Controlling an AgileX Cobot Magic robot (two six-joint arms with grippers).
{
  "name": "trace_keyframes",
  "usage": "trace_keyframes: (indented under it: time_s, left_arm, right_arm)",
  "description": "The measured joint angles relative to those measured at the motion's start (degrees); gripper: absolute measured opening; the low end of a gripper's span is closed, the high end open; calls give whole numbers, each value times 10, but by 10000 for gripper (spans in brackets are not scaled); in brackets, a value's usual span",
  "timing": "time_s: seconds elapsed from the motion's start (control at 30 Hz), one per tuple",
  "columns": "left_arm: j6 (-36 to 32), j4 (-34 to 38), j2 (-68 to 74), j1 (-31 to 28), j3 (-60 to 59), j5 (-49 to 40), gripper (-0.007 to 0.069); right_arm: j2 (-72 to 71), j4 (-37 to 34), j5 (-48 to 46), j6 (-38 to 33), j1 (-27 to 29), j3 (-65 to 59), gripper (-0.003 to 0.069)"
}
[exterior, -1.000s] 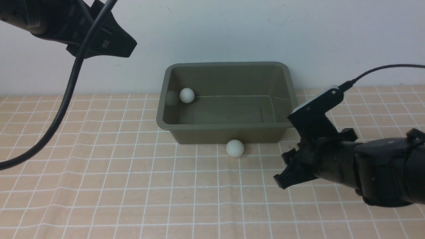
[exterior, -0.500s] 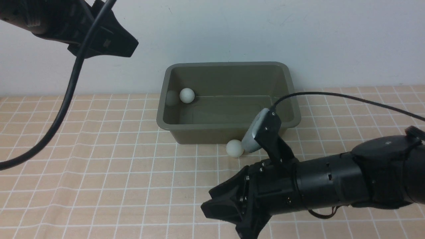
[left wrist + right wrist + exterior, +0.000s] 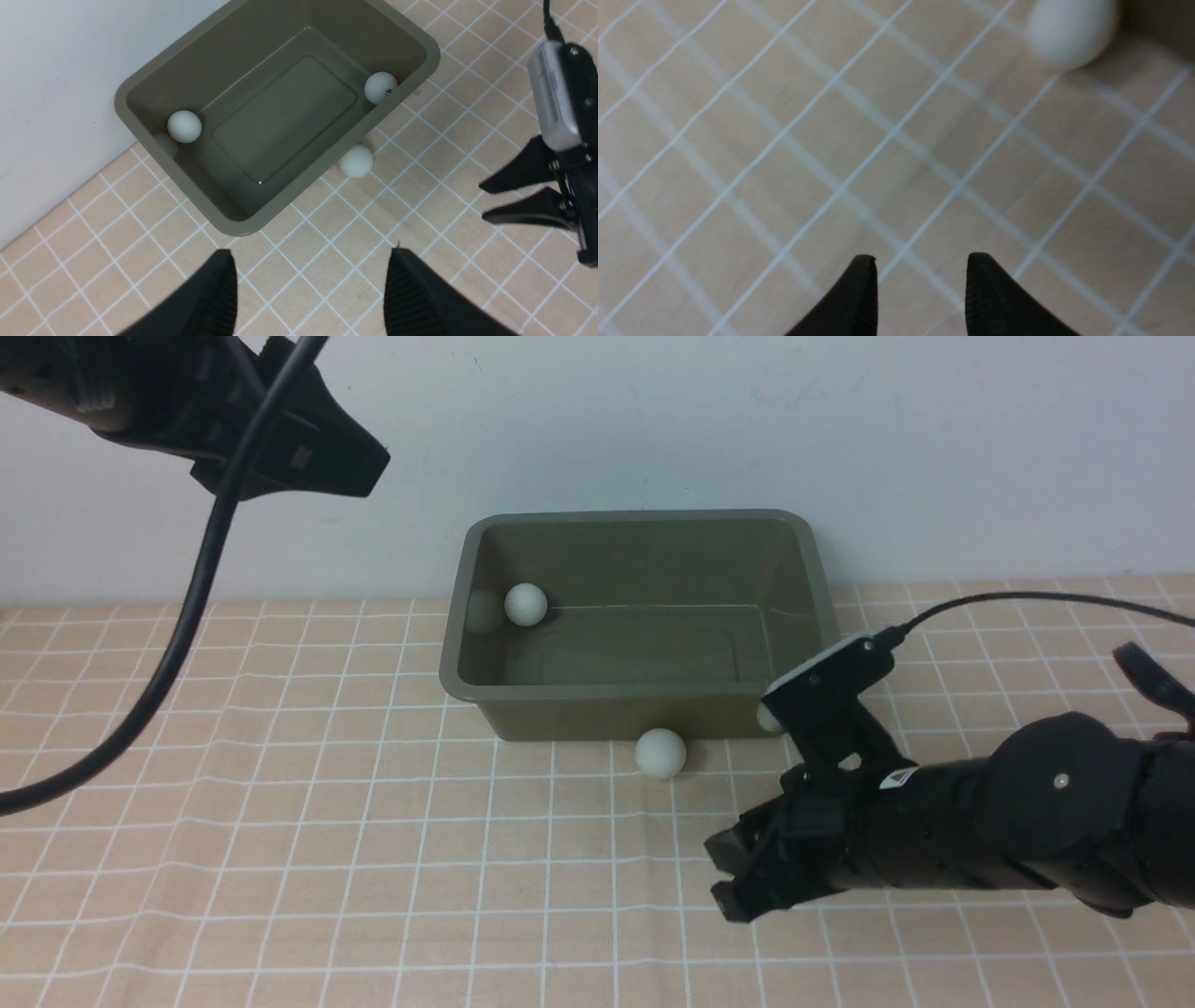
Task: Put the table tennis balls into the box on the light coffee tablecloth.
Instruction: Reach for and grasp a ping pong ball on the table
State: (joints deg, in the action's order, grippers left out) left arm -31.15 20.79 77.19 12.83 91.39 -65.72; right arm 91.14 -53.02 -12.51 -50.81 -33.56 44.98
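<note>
Hanging low over the light coffee tablecloth (image 3: 280,803), the right gripper (image 3: 733,882) has its jaws drawn close together, with only a narrow gap at the tips and nothing in it. From the front, one of the table tennis balls (image 3: 661,752) lies on the cloth at about 11 o'clock from that gripper, near it but apart. This loose ball sits at 6 o'clock of the box (image 3: 644,515), just beside the near long wall; whether it touches the wall cannot be told.

The left gripper (image 3: 310,261) is raised high at 10 o'clock of the box, its jaws spread wide and empty.

The box stands on the cloth near the white wall (image 3: 840,429). Inside it, a second ball (image 3: 526,605) rests on the floor toward the 10 o'clock corner. The left wrist view shows a third ball (image 3: 381,87), bearing a small dark mark, in the corner at about 4 o'clock, nearest the right arm.
</note>
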Motion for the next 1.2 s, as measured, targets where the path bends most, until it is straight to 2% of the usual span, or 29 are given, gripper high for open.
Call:
trace_keyframes:
  time_s: [0.1,0.27,0.53,0.7,0.87,1.03,1.2]
  left_arm:
    - [0,0,0,0,0,0,351]
    - [0,0,0,0,0,0,351]
    - [0,0,0,0,0,0,351]
    - [0,0,0,0,0,1,351]
    - [0,0,0,0,0,1,351]
    - [0,0,0,0,0,1,351]
    - [0,0,0,0,0,1,351]
  right_arm:
    - [0,1,85,-14,0,0,249]
    - [0,1,148,-62,0,0,249]
    - [2,-8,154,-81,0,0,249]
    - [3,-90,125,-58,0,1,249]
    - [3,-177,27,-56,0,14,249]
    - [3,-180,-53,-118,0,18,249]
    - [3,-145,-84,-198,0,18,249]
